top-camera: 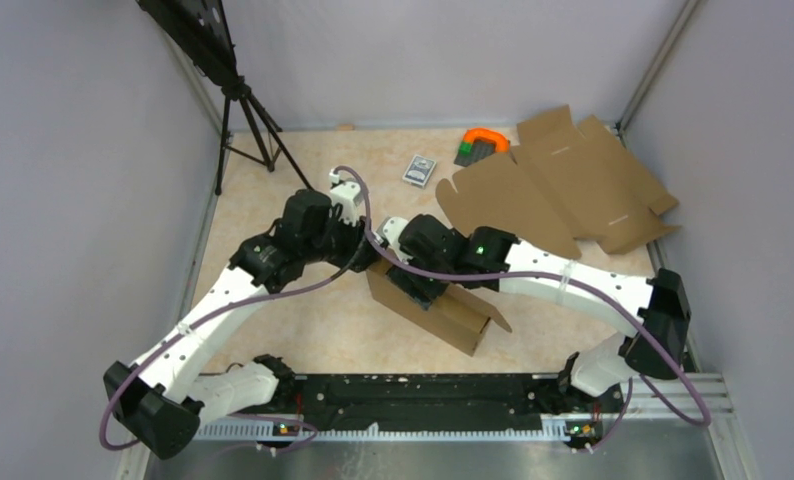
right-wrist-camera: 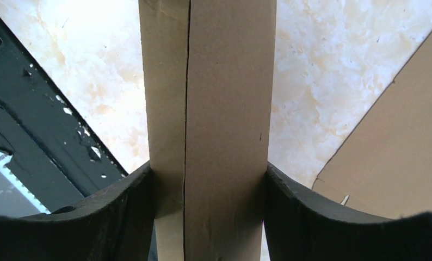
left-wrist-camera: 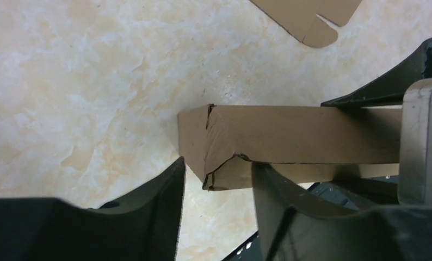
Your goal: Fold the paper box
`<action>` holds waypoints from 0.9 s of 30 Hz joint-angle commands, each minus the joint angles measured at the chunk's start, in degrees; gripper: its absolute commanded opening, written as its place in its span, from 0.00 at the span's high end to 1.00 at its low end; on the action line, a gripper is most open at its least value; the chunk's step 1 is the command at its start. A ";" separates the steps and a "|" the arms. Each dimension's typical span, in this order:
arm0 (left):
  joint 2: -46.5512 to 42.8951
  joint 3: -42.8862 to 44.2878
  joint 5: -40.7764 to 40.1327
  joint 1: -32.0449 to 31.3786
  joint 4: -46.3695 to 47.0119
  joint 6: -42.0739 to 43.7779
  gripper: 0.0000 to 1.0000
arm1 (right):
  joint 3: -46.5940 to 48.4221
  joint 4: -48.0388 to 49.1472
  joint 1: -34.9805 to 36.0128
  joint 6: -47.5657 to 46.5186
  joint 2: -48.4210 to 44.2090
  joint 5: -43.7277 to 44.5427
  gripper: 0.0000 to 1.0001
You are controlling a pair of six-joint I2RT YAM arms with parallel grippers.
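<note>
Clamping across the paper box (top-camera: 443, 310), the right hand (right-wrist-camera: 208, 171) is holding a long brown panel between its two dark fingers (right-wrist-camera: 121, 217), each one touching an outer side of the cardboard. A seam is running down that panel in the right wrist view. The box is being held up above the middle of the table (top-camera: 293, 335), just ahead of the black rail (top-camera: 423, 392) that is carrying the arm bases. It is being held at an angle, with its far end under the two wrists and its near end pointing toward the right of the rail. It is only partly formed, with one flap sticking out at the near end.

The left hand (left-wrist-camera: 218, 164) is hovering at the box's other end with its fingers parted. A folded, slightly crumpled corner is showing in the gap between them. One finger is overlapping the lower edge of the box in that view, but neither is visibly squeezing the cardboard, so this hand is gripping nothing as far as the pictures are showing. Part of the right hand is appearing at the right edge of the left wrist view, on the same panel.

A second cardboard sheet (top-camera: 563, 190) is lying flat at the far right of the table, apart from the box. A small grey card pack (top-camera: 419, 169) is sitting just left of it, and an orange object (top-camera: 485, 136) is resting at the sheet's far edge. A black tripod (top-camera: 245, 120) is standing in the far left corner.
</note>
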 commanded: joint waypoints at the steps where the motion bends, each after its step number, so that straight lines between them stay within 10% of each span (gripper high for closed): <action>1: -3.81 0.70 -0.01 0.90 -0.78 -1.18 0.43 | -1.33 0.27 0.58 -3.95 -2.15 0.03 0.44; 5: -9.08 -1.80 1.79 2.90 1.30 -1.86 0.29 | -2.19 -2.21 0.02 -3.94 -4.40 0.30 0.44; 15: -18.55 -11.60 7.73 6.83 7.68 -4.97 0.31 | -8.53 -1.98 -2.59 -9.39 -13.43 -4.93 0.42; 27: -24.33 -24.88 10.85 6.87 22.25 -12.38 0.32 | -9.05 -3.90 -3.28 -12.23 -15.91 -6.37 0.16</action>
